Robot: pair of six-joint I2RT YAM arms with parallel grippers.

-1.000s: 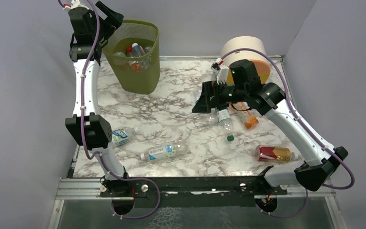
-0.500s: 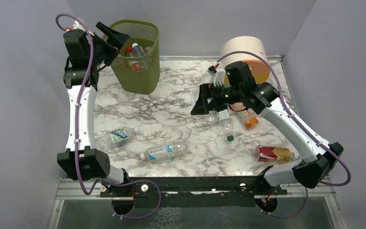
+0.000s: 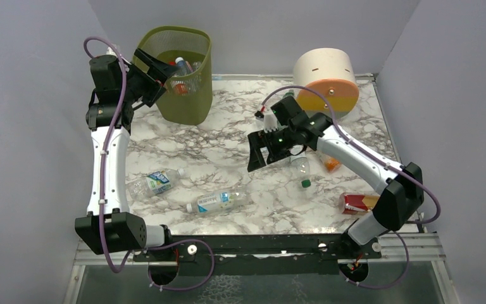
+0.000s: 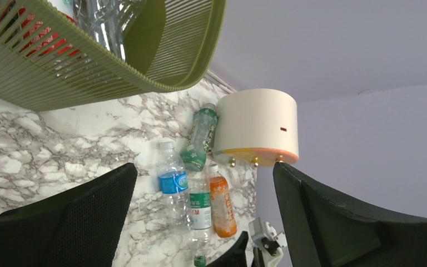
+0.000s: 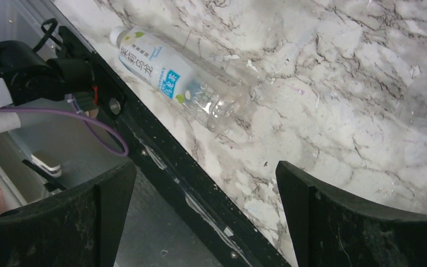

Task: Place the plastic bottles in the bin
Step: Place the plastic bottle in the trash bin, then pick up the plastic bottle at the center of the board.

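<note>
The olive-green mesh bin [image 3: 186, 95] stands at the back left with several bottles [image 3: 182, 66] inside; its rim also shows in the left wrist view [image 4: 161, 67]. My left gripper [image 3: 154, 71] is open and empty beside the bin's left rim. My right gripper [image 3: 261, 151] is open and empty above mid-table. Loose bottles lie on the table: a blue-green-labelled one [image 3: 155, 182], a white-labelled one [image 3: 218, 201], a clear green-capped one [image 3: 300, 166], an orange one [image 3: 331, 163] and a red-labelled one [image 3: 361, 202]. The left wrist view shows green [image 4: 200, 136], blue-labelled [image 4: 173, 183], green-white [image 4: 200, 207] and orange [image 4: 222, 201] bottles.
The cream cylinder [image 3: 326, 77] with orange-yellow face stands at the back right. The black front rail [image 3: 253, 244] runs along the near table edge and shows in the right wrist view [image 5: 167, 161], next to the white-labelled bottle [image 5: 169, 75]. Grey walls enclose the table.
My left gripper has moved nearer along the bin's left rim. My right gripper has moved down, uncovering the cylinder.
</note>
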